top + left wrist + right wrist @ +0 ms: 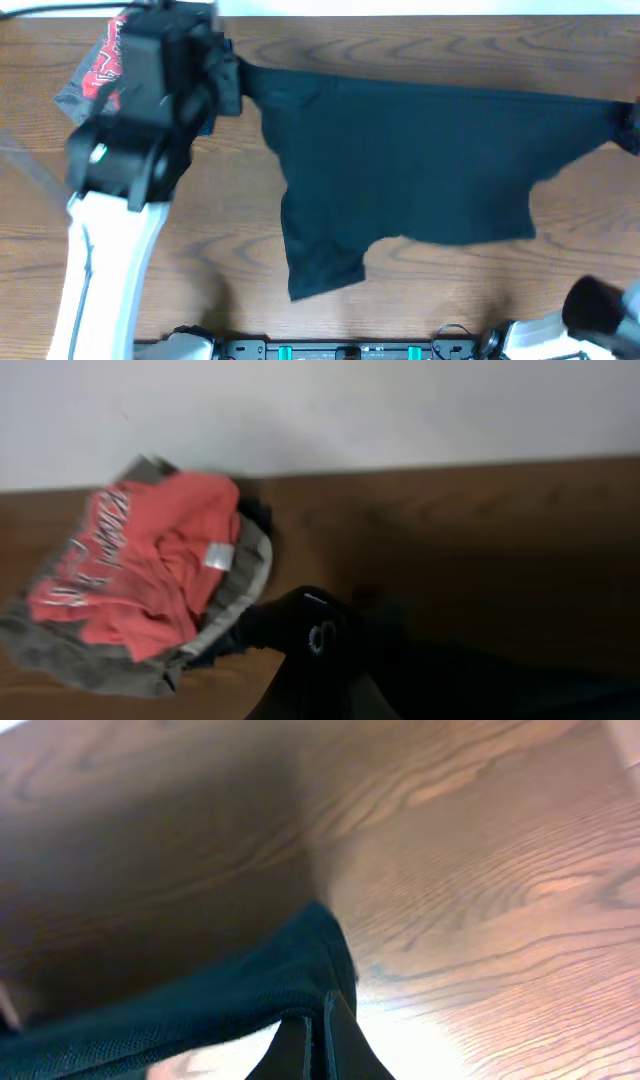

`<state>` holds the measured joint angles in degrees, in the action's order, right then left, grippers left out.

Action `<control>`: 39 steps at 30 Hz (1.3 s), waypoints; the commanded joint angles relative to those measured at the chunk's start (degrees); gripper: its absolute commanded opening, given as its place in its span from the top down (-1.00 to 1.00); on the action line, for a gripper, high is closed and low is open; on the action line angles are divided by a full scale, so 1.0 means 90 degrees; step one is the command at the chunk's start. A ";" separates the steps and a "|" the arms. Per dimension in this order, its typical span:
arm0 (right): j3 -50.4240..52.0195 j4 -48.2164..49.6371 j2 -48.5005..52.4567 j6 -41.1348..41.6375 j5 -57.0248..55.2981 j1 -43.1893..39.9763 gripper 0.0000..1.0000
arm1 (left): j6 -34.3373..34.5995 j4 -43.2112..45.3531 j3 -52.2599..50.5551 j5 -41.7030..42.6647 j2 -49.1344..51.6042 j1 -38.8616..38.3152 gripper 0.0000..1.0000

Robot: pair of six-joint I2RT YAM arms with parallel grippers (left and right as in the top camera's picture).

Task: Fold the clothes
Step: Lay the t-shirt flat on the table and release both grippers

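Straining overhead, you find left gripper [231, 79] and edge-cropped right gripper [630, 124] both clenching the stretched black garment [400, 170].

soft matt blk clothes [420, 160], glossy wood-grain table [450, 300]

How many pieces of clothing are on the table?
3: dark garment, red shirt and grey garment piled at the far-left corner. Others may be hidden.
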<state>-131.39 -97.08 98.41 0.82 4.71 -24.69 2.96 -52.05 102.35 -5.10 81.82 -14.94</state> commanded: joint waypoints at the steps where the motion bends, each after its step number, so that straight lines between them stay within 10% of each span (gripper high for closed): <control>1: 0.0012 0.0192 0.0639 -0.0032 -0.0729 -0.0015 0.97 | -0.0083 0.0114 0.0083 -0.0843 0.0474 0.0138 0.88; 29: 0.0012 0.5600 0.4864 0.0124 -0.0590 0.1251 0.98 | -0.0080 0.5151 0.0083 -0.0833 0.4357 0.0138 0.87; 32: 0.0015 0.6173 0.5115 0.0221 -0.0593 0.1360 0.97 | -0.0080 0.5719 0.0083 -0.0833 0.4685 0.0138 0.26; 33: 0.0012 0.6368 0.5170 0.0243 -0.0590 0.1384 0.85 | -0.0080 0.5892 0.0083 -0.0831 0.4789 0.0138 -0.23; 35: 0.0015 0.6708 0.5241 0.0352 -0.0588 0.1445 0.01 | -0.0080 0.6135 0.0083 -0.0823 0.4959 0.0138 -0.96; 39: -0.0015 0.7038 0.5202 0.0384 -0.0568 0.1513 -0.98 | -0.0087 0.6178 0.0083 -0.0826 0.5005 0.0146 -0.96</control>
<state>-131.07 -34.44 145.80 2.85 0.71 -11.84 2.74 3.07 102.35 -11.00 127.11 -14.00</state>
